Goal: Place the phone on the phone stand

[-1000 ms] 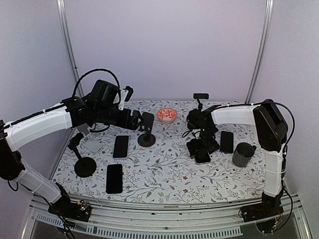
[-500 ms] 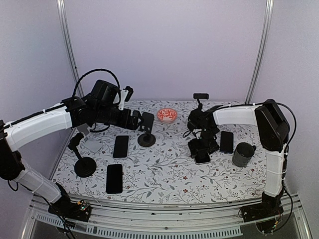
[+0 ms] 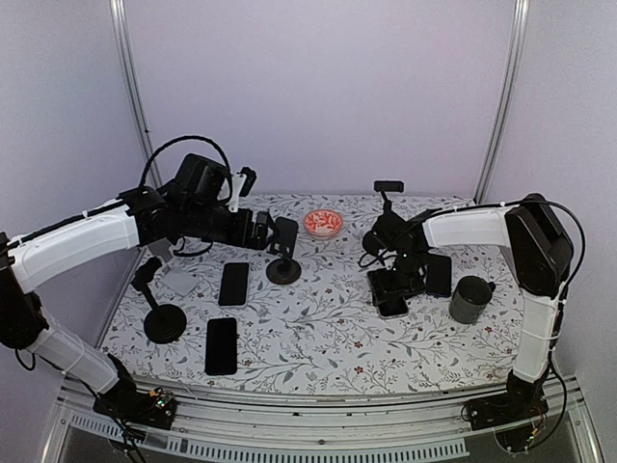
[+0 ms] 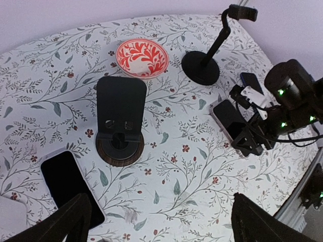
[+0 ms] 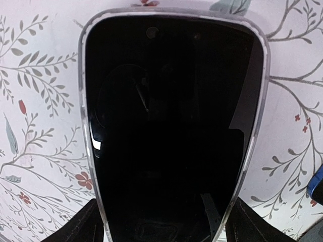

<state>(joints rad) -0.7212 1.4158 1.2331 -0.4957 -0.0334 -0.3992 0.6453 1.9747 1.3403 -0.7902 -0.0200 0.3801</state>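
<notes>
Flanking the phone (image 5: 171, 126), second phone (image 3: 439, 275), grey cup (image 3: 469, 299), stand (image 4: 201, 68) behind

I count four black phones: far-left phone (image 3: 233, 283), near-left phone (image 3: 221, 344), middle phone (image 5: 171, 126), right phone (image 3: 439, 274). Four stands: near stand (image 3: 165, 323), centre stand (image 3: 283, 253), back stand (image 4: 201, 68), grey stand. One bowl (image 3: 323, 223), one mug (image 3: 469, 299).

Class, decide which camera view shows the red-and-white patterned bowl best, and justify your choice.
The left wrist view: the red-and-white patterned bowl sits large and unobstructed, its leaf pattern clear. The top external view shows the bowl small and distant. The right wrist view does not show it.
</notes>
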